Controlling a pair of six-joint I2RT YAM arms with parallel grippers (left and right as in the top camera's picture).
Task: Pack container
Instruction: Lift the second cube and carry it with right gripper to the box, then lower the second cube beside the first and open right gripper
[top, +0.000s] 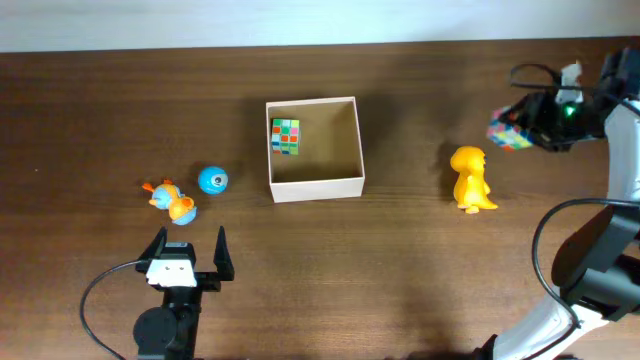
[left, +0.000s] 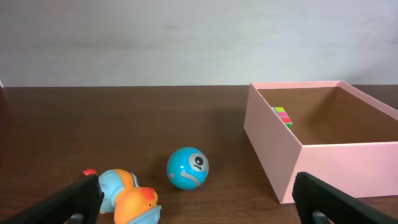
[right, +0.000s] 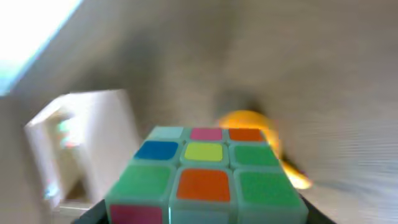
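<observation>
A dark brown wooden tabletop (top: 400, 270) runs up to a pale wall (left: 186, 37) at its far edge.

The left end effector (top: 190, 243) sits well above the tabletop with its fingers (left: 68, 202) spread wide and nothing between them. Just ahead of it lies a blue ball (left: 187, 167). An orange and blue duck (left: 127, 198) lies ahead and slightly to its left, close to the left finger. The container (top: 318, 187) stands ahead and to its right, open side up. A second colour cube (top: 286, 136) lies inside, against the wall on the side nearer this end effector.

The right end effector (top: 528, 118) is closed partway on a colour cube (top: 505, 130), which fills the lower part of its blurred wrist view. A yellow dinosaur (top: 470, 178) lies on its side on the tabletop near this end effector, showing just past the held cube. The container is well apart from it, beyond the dinosaur and off to the left in that view.
</observation>
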